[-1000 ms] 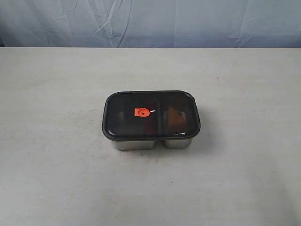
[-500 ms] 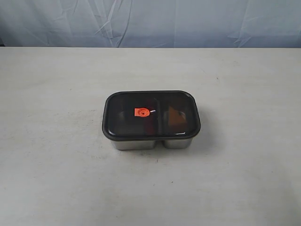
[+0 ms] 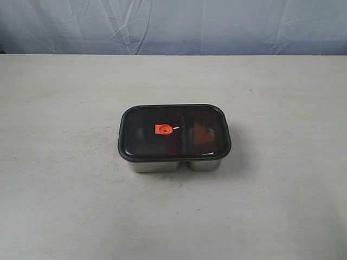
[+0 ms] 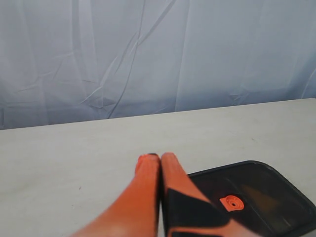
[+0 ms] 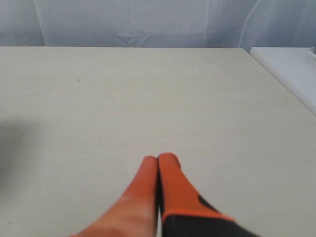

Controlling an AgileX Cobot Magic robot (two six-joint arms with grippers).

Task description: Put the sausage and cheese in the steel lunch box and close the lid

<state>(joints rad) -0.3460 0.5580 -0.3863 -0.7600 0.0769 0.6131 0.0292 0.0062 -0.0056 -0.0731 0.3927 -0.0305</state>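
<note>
Only one thing is blocking the table: the steel lunch box, sitting about mid-table with the lid lying flat over it. Bare tabletop is running wide on every side of it, so a gripper is getting plenty of room to slide in from left, right, front or back, or drop from above. The wrinkled blue curtain is hanging along the far edge, walling that side off.
</note>
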